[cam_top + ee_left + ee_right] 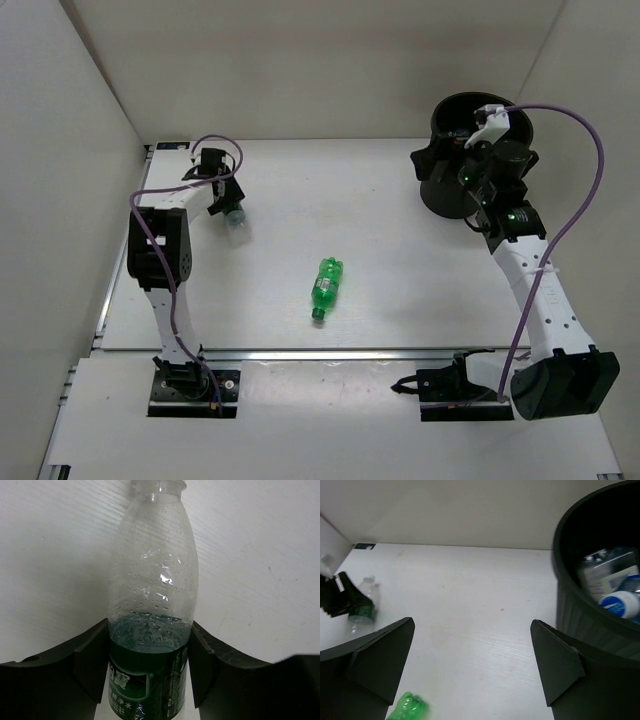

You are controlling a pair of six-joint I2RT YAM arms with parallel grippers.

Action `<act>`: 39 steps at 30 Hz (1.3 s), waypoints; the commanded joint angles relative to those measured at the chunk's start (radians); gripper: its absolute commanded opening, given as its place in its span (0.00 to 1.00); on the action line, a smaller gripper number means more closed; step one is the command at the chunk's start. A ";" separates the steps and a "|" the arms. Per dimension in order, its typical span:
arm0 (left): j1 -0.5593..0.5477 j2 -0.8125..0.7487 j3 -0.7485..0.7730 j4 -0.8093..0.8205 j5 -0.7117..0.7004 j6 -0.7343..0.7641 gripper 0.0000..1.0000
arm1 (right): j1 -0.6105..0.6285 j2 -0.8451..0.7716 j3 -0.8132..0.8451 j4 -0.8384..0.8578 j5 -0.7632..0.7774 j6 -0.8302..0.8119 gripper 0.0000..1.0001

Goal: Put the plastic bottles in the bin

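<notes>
Clamped at its label between the fingers of the left gripper (148,655): clear bottle with dark green label (152,580), well left of the bin (445,190); right gripper (472,624) spread wide and empty, just beside the bin's rim; translucent green bottle (325,288) lying on its side between the two, well apart from the bin; blue-labelled bottles (615,587) inside the bin.

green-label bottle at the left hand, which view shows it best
Left wrist view: the green-label bottle fills the frame, clear beaded body and dark green label, the left hand shut on it. Top view shows only a small bit beside that hand. Right wrist view shows it far off, small and blurred.
</notes>
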 commanded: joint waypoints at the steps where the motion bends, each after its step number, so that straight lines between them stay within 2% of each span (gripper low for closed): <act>1: -0.043 -0.030 0.094 -0.030 0.017 0.028 0.43 | 0.031 -0.019 -0.034 0.047 -0.096 0.064 0.99; 2: -0.049 -0.052 0.104 -0.055 0.020 0.036 0.38 | 0.030 -0.018 -0.050 0.056 -0.167 0.067 0.99; 3: -0.066 -0.086 0.108 -0.052 0.027 0.050 0.38 | 0.047 -0.016 -0.064 0.059 -0.256 0.085 0.99; 5: -0.114 -0.163 0.076 -0.035 0.065 0.073 0.40 | 0.065 -0.001 -0.104 0.093 -0.384 0.142 0.99; 8: -0.212 -0.343 -0.057 0.066 0.130 0.099 0.46 | 0.114 0.018 -0.182 0.217 -0.576 0.234 0.99; 11: -0.295 -0.517 -0.194 0.165 0.193 0.068 0.50 | 0.142 0.010 -0.294 0.471 -0.735 0.344 1.00; 14: -0.295 -0.643 -0.315 0.277 0.352 -0.045 0.48 | 0.153 0.019 -0.403 0.721 -0.825 0.568 0.99; 15: -0.290 -0.675 -0.359 0.328 0.410 -0.085 0.49 | 0.177 0.024 -0.419 0.740 -0.840 0.584 0.99; 17: -0.292 -0.720 -0.421 0.400 0.450 -0.152 0.48 | 0.220 0.027 -0.413 0.704 -0.825 0.535 0.99; 22: -0.385 -0.818 -0.497 0.499 0.432 -0.249 0.50 | 0.355 0.014 -0.383 0.569 -0.632 0.365 0.99; 27: -0.411 -0.878 -0.556 0.586 0.500 -0.341 0.50 | 0.389 0.073 -0.384 0.660 -0.593 0.409 0.99; 30: -0.419 -0.907 -0.582 0.631 0.524 -0.378 0.51 | 0.421 0.119 -0.353 0.627 -0.567 0.372 1.00; 33: -0.440 -0.925 -0.573 0.606 0.512 -0.369 0.54 | 0.456 0.140 -0.342 0.648 -0.521 0.312 0.97; 36: -0.463 -0.929 -0.570 0.577 0.507 -0.355 0.53 | 0.459 0.175 -0.333 0.712 -0.555 0.360 0.96; 39: -0.442 -0.933 -0.593 0.586 0.526 -0.372 0.53 | 0.458 0.182 -0.342 0.779 -0.576 0.386 0.96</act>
